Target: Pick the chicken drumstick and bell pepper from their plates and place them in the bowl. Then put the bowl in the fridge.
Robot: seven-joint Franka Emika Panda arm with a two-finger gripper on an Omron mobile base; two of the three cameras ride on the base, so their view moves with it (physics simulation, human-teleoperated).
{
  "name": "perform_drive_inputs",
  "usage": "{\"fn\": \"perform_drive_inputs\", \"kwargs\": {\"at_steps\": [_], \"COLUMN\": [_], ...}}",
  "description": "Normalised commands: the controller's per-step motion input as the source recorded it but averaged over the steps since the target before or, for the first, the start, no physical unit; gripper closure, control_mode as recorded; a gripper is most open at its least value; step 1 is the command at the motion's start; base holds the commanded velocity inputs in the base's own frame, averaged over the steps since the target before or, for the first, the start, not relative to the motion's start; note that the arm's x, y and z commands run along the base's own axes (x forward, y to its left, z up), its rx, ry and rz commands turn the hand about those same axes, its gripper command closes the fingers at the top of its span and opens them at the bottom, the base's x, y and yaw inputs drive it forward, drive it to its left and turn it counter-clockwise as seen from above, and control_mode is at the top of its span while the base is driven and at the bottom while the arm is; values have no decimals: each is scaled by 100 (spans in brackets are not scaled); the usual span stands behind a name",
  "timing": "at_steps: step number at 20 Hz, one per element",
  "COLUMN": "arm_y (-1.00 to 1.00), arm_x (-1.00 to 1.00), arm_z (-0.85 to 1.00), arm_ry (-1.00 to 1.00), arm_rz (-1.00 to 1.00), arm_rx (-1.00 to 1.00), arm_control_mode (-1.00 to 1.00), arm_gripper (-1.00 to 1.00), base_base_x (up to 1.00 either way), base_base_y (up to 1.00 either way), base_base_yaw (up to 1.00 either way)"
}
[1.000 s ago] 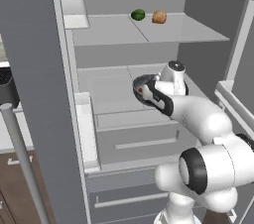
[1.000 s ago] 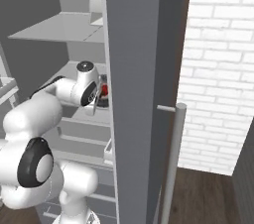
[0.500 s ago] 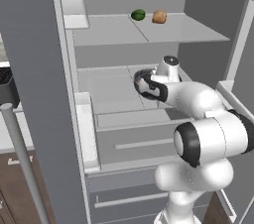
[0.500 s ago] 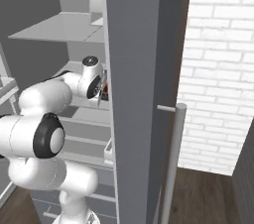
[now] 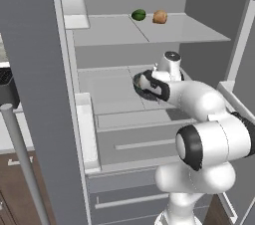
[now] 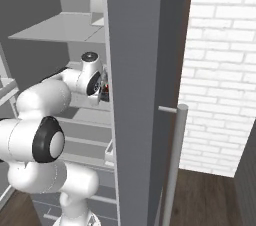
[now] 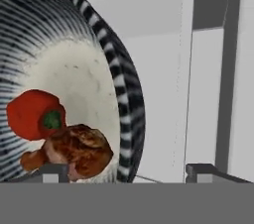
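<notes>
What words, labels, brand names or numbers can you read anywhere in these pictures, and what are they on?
None: no readable text anywhere.
The fridge has plain grey shelves, drawers and door bins, no brand mark.
The bowl carries only black-and-white stripes, no lettering; the bell pepper and chicken drumstick lie inside it.
The brick wall bears no sign.

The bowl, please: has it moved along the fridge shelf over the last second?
Yes. In the left base view the bowl has slid slightly rightward and farther back along the middle shelf, sitting a little closer under the upper shelf's centre seam than before.
</notes>
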Motion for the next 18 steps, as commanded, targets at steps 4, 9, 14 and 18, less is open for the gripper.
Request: {"fn": "perform_drive_inputs", "kwargs": {"at_steps": [4,9,14,18], "arm_y": [0,0,-6,-1], "arm_x": [-97,-100,-100,-100], "arm_z": [51,94,48,62], "arm_ry": [-8,-1,-12,-23], "arm_rz": [0,0,0,3], "arm_rx": [0,0,0,0], "arm_control_mode": [-100,-100,-100,-100], "arm_gripper": [-100,-100,-100,-100], "base_base_x": [0,0,0,0], "base_base_y": [0,0,0,0], "base_base_yaw": [0,0,0,0]}}
